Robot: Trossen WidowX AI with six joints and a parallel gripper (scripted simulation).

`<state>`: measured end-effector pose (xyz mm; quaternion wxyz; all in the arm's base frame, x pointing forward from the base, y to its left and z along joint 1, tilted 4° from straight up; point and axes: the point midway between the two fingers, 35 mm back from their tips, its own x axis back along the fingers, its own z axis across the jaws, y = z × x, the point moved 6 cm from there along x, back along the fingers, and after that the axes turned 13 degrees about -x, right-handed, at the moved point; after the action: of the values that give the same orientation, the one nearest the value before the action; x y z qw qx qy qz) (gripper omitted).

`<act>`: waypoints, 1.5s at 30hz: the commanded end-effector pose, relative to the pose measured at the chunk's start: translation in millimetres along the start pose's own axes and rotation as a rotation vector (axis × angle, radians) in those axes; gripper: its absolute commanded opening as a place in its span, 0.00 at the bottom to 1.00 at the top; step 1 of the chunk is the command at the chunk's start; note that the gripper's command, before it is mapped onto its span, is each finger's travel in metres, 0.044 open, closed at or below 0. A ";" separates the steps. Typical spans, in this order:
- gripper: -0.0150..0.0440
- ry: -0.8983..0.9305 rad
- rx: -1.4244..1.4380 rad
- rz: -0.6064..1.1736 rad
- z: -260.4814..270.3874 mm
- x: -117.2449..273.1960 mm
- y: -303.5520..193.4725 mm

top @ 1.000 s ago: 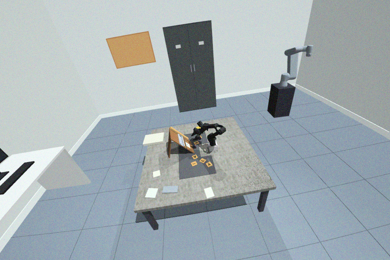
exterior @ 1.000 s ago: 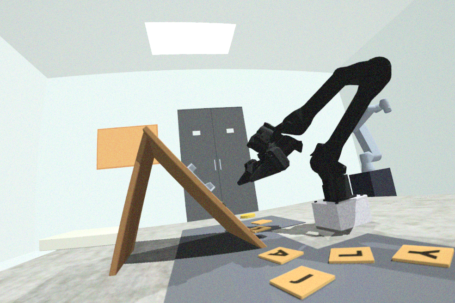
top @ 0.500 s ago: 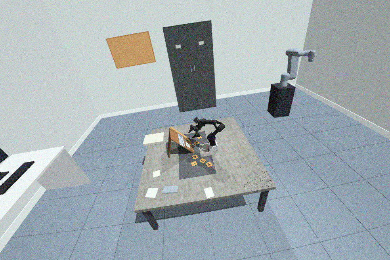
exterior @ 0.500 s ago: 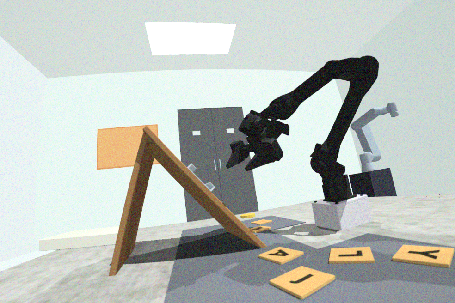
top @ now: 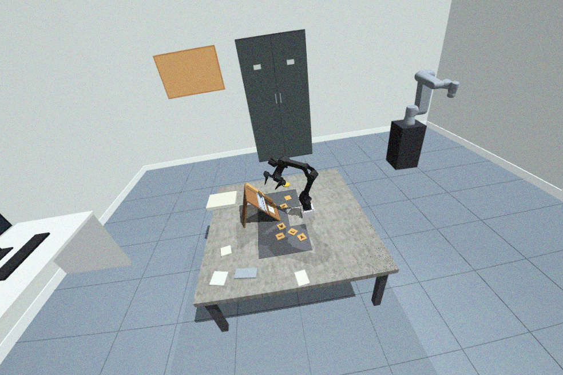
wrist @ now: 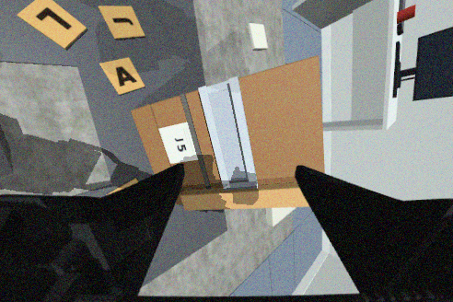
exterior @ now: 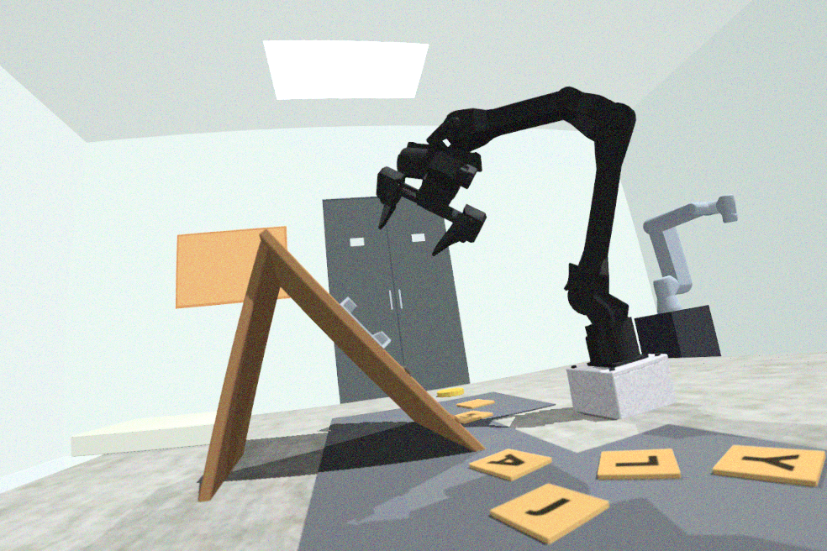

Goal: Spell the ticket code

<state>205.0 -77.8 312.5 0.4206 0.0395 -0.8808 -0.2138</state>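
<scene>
My gripper [top: 270, 185] [exterior: 407, 241] [wrist: 240, 169] is open and empty, raised above the tilted board [top: 252, 197] [exterior: 363, 347] [wrist: 284, 115]. The pale rail [wrist: 243, 129] on it shows no tiles. The ticket [top: 270, 209] [wrist: 176, 138] below the rail reads J5. Tile J [top: 280, 236] [exterior: 550, 511] [wrist: 122, 21], tile A [top: 281, 226] [exterior: 510, 463] [wrist: 122, 75], an L-like tile [top: 292, 231] [exterior: 638, 464] [wrist: 52, 23] and tile Y [top: 301, 236] [exterior: 769, 464] lie flat. A marked tile [top: 283, 206] [exterior: 473, 416] and another tile [top: 288, 197] [exterior: 475, 403] lie beyond, their characters unreadable.
A dark mat [top: 269, 250] lies under the tiles. A yellow object [top: 286, 184] [exterior: 450, 392] lies behind them. A cream block [top: 221, 200] [exterior: 148, 433] is behind the board. A blue-grey pad [top: 245, 272] and pale cards lie towards the table's front edge.
</scene>
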 end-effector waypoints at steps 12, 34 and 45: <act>1.00 0.057 0.212 0.013 -13.4 13.0 14.7; 0.83 0.075 -0.054 0.048 1.7 8.9 29.3; 0.83 0.060 -1.216 0.259 7.8 -42.9 -23.8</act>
<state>213.9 -67.1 307.9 0.4582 -0.1313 -0.7652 -0.4328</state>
